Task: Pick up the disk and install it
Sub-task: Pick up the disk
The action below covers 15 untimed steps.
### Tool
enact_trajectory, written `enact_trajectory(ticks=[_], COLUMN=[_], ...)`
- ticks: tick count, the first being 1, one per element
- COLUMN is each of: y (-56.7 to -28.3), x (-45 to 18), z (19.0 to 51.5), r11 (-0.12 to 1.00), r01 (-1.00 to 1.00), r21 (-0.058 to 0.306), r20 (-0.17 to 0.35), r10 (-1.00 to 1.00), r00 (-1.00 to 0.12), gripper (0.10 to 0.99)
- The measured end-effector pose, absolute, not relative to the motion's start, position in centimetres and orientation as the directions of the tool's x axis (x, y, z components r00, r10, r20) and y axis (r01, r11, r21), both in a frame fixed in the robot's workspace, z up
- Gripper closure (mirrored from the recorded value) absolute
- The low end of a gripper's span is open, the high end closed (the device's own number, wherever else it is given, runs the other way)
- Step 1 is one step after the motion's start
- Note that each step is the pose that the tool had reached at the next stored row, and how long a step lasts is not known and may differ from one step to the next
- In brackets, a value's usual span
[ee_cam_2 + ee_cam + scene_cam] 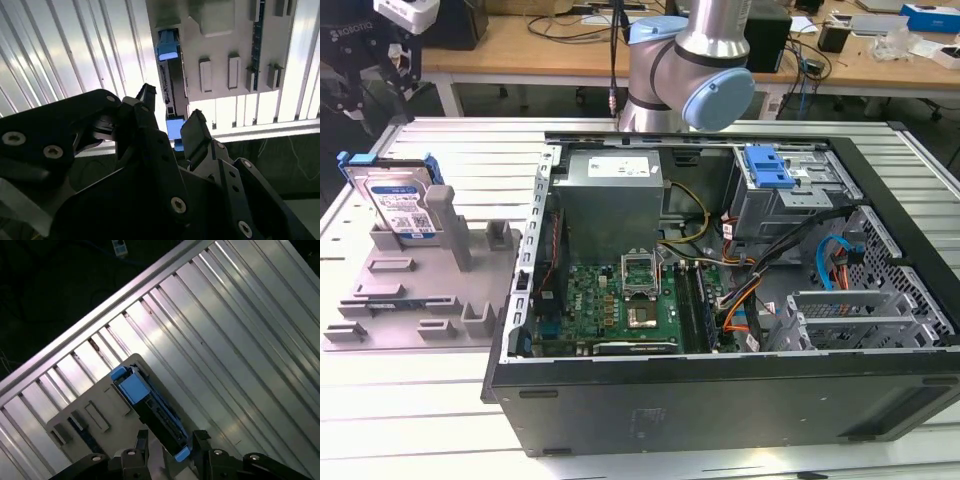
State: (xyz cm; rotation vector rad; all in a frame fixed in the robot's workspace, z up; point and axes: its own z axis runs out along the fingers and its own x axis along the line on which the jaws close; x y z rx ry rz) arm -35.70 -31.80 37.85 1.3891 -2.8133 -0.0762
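Ribbed metal table bears a grey holder; disk stands edgewise in it, label outward; gripper hangs open above.

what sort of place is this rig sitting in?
Probably a robotics lab or workshop, set up for PC assembly: an open computer case on a ribbed aluminium table, the disk standing in a grey fixture, and cluttered wooden benches behind.

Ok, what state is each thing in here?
disk: upright in the grey holder, not gripped, not yet installed.
hand: open, above the disk, clear of it.
computer case: lying flat, side open.
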Motion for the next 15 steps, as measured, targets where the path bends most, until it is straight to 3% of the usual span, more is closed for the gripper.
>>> enact_trajectory(ticks=[12, 15], y=[-31.81, -31.80], x=[-35.69, -35.70], z=[37.71, 37.60], r11=[0.358, 0.234], r01=[-0.933, -0.971], r21=[0.045, 0.042], r20=[-0.018, -0.013], r10=[-0.933, -0.972], r00=[-0.359, -0.235], gripper=[0.604, 0.604])
